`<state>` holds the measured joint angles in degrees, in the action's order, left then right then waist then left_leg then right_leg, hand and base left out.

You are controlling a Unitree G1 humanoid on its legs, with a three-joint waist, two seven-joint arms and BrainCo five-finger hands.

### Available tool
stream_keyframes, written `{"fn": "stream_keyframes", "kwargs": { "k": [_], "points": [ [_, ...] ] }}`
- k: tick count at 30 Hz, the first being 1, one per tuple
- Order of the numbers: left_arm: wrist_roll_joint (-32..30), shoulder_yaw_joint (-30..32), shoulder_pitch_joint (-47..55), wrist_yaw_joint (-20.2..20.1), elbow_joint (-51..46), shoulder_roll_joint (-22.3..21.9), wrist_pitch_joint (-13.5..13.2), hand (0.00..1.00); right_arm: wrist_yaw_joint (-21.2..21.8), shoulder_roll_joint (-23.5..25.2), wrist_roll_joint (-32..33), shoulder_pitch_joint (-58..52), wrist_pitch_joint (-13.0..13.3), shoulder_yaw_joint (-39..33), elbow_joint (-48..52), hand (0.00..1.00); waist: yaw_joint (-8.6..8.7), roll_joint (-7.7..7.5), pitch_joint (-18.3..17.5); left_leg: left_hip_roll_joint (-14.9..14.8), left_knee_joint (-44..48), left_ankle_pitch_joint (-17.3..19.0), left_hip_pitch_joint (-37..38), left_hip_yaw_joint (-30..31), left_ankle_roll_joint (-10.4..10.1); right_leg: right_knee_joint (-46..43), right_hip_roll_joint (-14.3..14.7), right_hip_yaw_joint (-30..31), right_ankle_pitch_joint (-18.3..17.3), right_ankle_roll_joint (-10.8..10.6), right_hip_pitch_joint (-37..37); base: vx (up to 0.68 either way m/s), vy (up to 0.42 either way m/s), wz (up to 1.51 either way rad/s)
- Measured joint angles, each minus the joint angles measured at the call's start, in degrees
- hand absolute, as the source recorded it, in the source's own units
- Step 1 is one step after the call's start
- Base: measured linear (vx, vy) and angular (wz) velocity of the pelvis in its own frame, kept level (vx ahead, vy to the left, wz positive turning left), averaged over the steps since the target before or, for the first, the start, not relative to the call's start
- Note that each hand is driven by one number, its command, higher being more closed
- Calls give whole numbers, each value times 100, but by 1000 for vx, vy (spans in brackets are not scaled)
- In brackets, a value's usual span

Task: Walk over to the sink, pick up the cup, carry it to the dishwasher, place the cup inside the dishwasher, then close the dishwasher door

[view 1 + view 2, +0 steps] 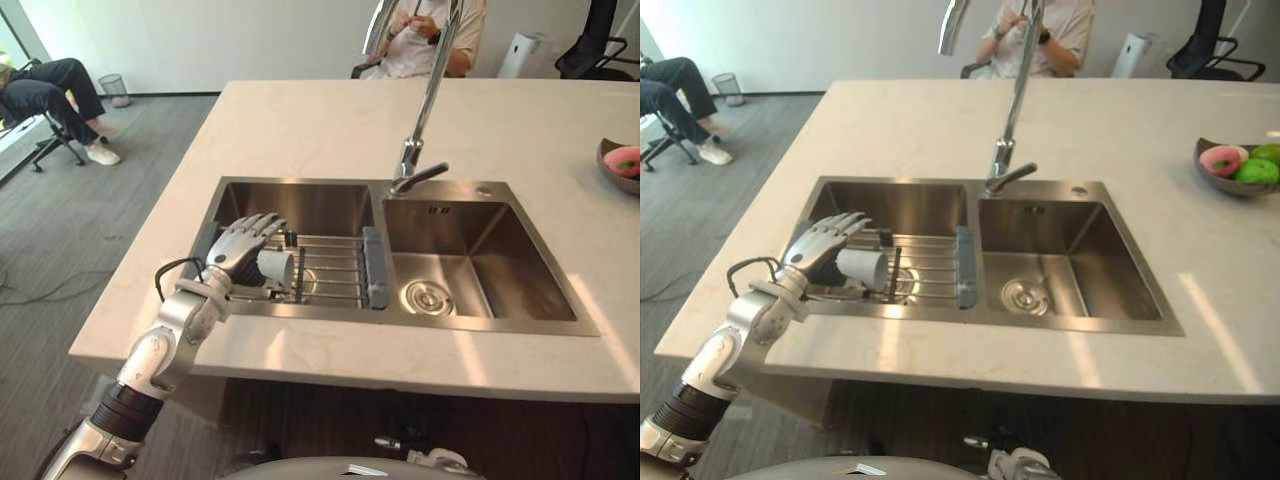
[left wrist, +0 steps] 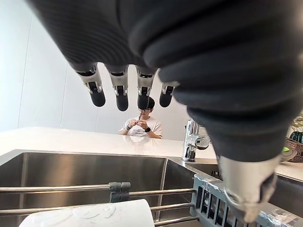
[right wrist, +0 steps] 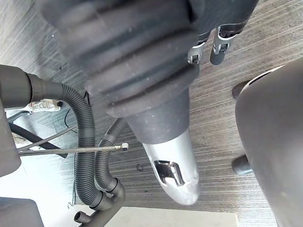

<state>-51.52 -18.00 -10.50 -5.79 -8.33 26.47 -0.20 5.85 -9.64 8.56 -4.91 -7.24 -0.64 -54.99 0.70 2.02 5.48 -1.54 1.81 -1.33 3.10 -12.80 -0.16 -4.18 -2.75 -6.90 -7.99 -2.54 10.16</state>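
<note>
Just beneath our left hand (image 1: 240, 248), opened wide and empty, a white cup (image 1: 277, 268) lies sideways; likely light, slick and breakable, so we should wrap its middle.

- Pale stone countertop (image 1: 320, 120) holds a stainless steel double-basin sink (image 1: 300, 183)
- A tall chrome tap (image 1: 430, 100) rises behind the divider between the basins
- A wire rack with grey ends (image 1: 335, 265) spans the left basin, and a white cup (image 1: 277, 268) lies on its side on it
- The robot's left hand (image 1: 240, 245) sits over the cup, fingers stretched out, not curled round it
- A round drain (image 1: 430, 296) lies in the right basin
- A dark bowl of pink fruit (image 1: 620, 165) sits at the counter's right edge
</note>
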Motion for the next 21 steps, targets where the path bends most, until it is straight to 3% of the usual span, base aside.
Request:
{"fn": "stream_keyframes", "kwargs": {
  "k": [7, 15, 21],
  "points": [
    [-376, -158, 1, -112, 378, -1, 45, 0, 13, -13, -19, -2, -46, -2, -6, 0, 41, 74, -110, -2, -48, -28, 9, -35, 19, 108, 2, 36, 100, -24, 6, -39, 7, -4],
    [-613, -547, 4, -249, 956, -17, 244, 0, 44, 17, -227, 35, -46, -3, -12, 0, 113, 49, -140, 5, -226, -85, 176, -157, 17, 144, 1, 153, 124, -40, 49, -6, 3, -7],
    [-600, -610, -3, 222, 1350, -83, 521, 0, 80, 17, -243, 41, -49, -5, -25, 0, 137, 50, -159, 11, -326, -117, 283, -170, 8, 186, 9, 159, 129, -34, 121, 1, -3, -1]
  ]
}}
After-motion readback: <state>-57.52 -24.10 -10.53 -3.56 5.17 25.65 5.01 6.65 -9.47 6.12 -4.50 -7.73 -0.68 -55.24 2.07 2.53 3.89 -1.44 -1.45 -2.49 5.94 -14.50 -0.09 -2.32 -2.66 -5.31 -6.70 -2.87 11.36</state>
